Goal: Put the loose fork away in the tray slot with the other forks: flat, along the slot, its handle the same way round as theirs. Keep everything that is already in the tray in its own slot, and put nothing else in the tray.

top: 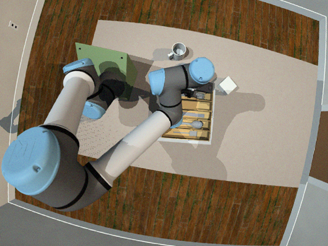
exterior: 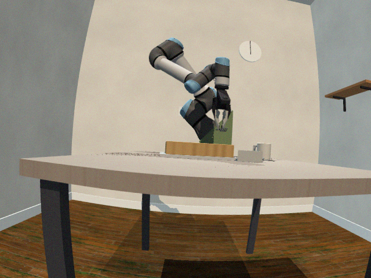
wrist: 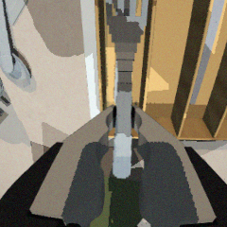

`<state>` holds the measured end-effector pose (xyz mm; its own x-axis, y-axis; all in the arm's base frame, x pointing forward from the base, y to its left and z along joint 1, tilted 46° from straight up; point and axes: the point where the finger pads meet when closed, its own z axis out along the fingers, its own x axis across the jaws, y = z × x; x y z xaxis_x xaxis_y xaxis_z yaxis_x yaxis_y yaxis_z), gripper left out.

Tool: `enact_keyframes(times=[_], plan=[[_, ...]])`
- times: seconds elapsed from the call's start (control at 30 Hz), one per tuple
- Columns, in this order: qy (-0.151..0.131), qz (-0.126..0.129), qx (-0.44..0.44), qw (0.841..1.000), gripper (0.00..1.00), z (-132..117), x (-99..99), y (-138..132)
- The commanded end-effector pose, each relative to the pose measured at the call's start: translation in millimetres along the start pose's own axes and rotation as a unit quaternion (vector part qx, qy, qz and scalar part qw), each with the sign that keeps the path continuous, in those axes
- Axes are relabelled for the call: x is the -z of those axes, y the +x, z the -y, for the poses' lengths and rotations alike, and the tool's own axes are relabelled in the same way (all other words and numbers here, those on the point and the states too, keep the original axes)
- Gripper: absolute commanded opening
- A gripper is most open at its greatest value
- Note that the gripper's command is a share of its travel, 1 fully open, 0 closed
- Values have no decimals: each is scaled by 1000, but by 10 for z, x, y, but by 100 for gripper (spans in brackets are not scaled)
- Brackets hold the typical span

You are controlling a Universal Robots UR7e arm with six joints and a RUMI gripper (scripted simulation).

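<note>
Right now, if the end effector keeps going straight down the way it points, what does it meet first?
Probably the tray's end slot nearest the mug: the end effector hangs above it gripping the fork, whose tines would likely touch first. Depth is unclear.
</note>
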<state>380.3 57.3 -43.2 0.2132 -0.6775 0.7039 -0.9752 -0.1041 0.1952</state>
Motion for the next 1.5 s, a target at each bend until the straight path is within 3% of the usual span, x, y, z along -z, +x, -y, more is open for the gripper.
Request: enact_keyframes(times=[0.0, 1.1, 1.47], plan=[[-1, 0, 0, 1000, 2, 5, -124, 1], [-1, 0, 0, 1000, 2, 57, -841, -7], [-1, 0, 0, 1000, 2, 66, -968, -9]])
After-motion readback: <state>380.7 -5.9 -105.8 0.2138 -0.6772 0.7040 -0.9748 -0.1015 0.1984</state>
